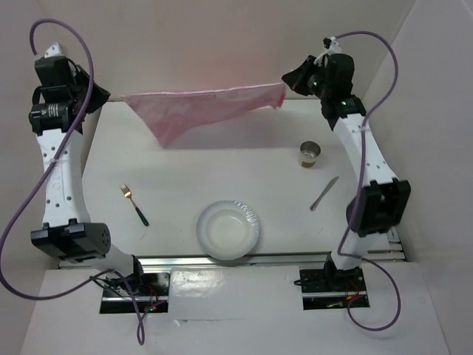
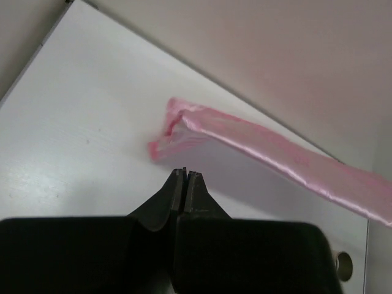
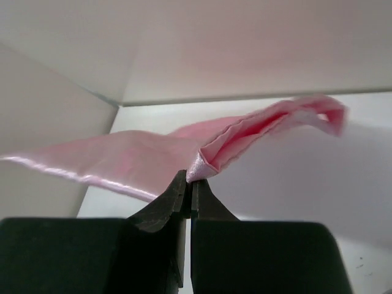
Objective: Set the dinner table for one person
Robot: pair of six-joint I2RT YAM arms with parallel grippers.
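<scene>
A shiny pink cloth mat hangs stretched across the far side of the white dinner table. My right gripper is shut on the mat's right corner, and the pinched fold shows at its tips in the right wrist view. My left gripper is at the mat's left corner. In the left wrist view its jaws are shut with nothing between them. The mat's end lies just beyond the tips, apart from them.
A white paper plate sits near the front middle. A gold fork with a dark handle lies to its left. A knife lies to its right, with a small metal cup beyond. White walls stand at the back and sides.
</scene>
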